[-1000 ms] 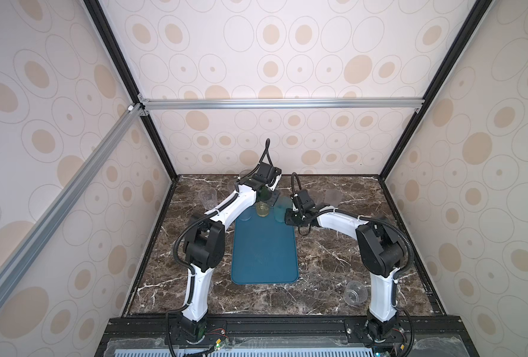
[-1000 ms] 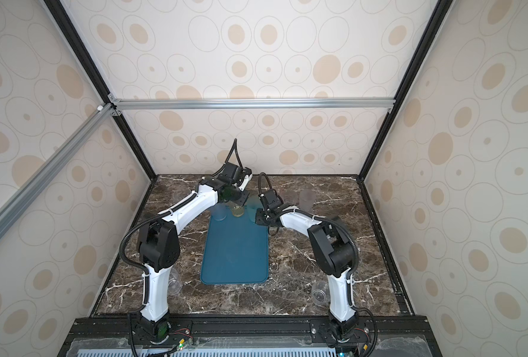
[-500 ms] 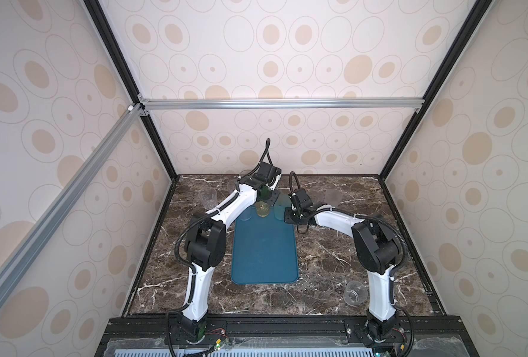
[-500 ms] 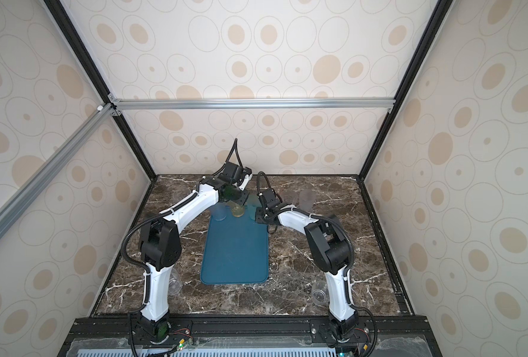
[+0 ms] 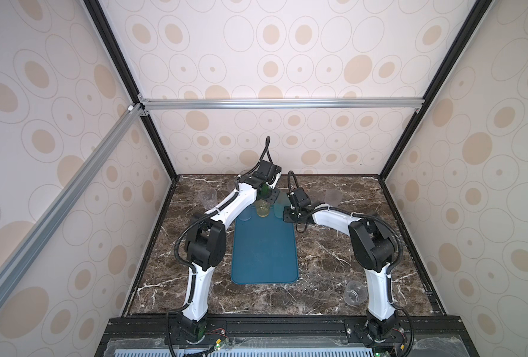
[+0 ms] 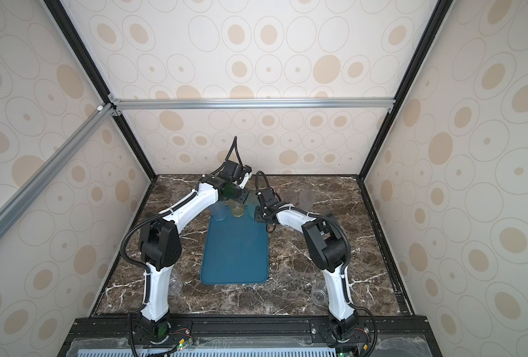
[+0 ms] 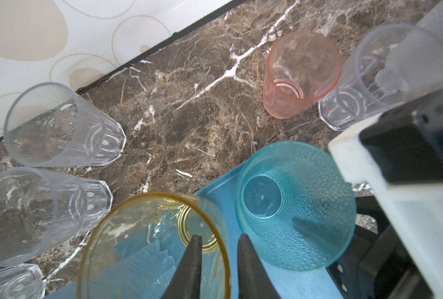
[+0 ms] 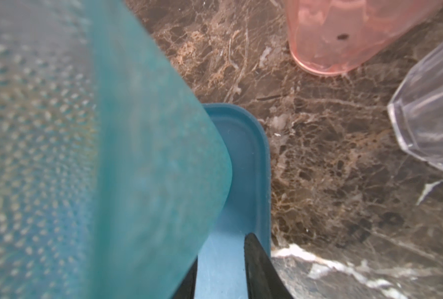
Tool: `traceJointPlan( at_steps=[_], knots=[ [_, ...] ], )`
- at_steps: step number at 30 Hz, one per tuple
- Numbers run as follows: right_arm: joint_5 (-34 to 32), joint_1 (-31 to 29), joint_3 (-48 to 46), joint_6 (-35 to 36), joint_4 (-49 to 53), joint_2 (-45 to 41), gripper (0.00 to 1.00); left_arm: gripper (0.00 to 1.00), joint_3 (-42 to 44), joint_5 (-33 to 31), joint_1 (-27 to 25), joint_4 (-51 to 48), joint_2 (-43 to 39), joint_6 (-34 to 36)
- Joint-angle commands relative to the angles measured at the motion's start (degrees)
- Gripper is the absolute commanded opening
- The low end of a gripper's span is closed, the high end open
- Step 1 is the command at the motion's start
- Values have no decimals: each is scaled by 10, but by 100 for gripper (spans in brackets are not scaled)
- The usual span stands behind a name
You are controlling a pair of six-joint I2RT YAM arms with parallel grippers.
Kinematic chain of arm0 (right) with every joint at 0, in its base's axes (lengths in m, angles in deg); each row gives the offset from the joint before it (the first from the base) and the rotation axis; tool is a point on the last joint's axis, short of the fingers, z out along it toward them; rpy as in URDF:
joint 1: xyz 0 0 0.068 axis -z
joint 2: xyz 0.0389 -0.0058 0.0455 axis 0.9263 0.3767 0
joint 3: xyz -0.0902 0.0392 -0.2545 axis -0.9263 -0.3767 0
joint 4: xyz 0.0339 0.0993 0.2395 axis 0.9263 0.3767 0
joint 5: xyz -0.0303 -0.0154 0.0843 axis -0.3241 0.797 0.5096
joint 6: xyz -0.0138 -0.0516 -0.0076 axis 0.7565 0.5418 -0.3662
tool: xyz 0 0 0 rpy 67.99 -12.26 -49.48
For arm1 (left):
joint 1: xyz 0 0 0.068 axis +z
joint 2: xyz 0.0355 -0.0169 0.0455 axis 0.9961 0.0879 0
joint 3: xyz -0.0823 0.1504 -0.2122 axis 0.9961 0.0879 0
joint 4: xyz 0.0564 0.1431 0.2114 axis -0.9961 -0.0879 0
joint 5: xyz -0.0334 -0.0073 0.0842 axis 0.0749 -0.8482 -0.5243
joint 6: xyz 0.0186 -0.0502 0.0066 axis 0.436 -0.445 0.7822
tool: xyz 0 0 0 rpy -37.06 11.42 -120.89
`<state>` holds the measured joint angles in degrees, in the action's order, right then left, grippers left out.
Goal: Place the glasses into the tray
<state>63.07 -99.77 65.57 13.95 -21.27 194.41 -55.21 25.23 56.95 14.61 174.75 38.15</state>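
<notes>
Placing is judged to be at the point of release. The yellow glass (image 7: pixel 148 248) stands upright inside the far end of the tray (image 7: pixel 300 284), and the left gripper (image 7: pixel 220 236) has its jaws narrowly parted astride the rim, clear of the wall. The teal glass (image 7: pixel 295 207) stands beside it on the tray, and the right gripper (image 8: pixel 221 255), likewise narrowly parted, shows bare tray floor between its jaws. The next move calls for a straight lift clear of both rims without tipping either glass, then a reach for the pink glass (image 7: pixel 300 75) and the clear glasses (image 7: pixel 59 126) just beyond the tray's far edge.
</notes>
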Motion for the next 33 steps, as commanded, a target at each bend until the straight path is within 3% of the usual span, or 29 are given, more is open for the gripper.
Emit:
traceJointPlan(
  at_steps=[1,10,19,26,33],
  knots=[
    [-8,0,16,9,8,4,34,30,-25,-6,2,-21,-1,1],
    [-19,-1,24,17,13,1,39,41,-27,-20,2,-35,-29,0],
    [-8,-1,41,32,42,-28,43,49,8,-48,2,-17,-115,-7],
    [27,0,-1,21,81,-114,44,53,132,-105,3,70,-235,-20],
    [22,4,-40,11,139,-219,45,71,327,-190,18,218,-406,-41]
  ],
)
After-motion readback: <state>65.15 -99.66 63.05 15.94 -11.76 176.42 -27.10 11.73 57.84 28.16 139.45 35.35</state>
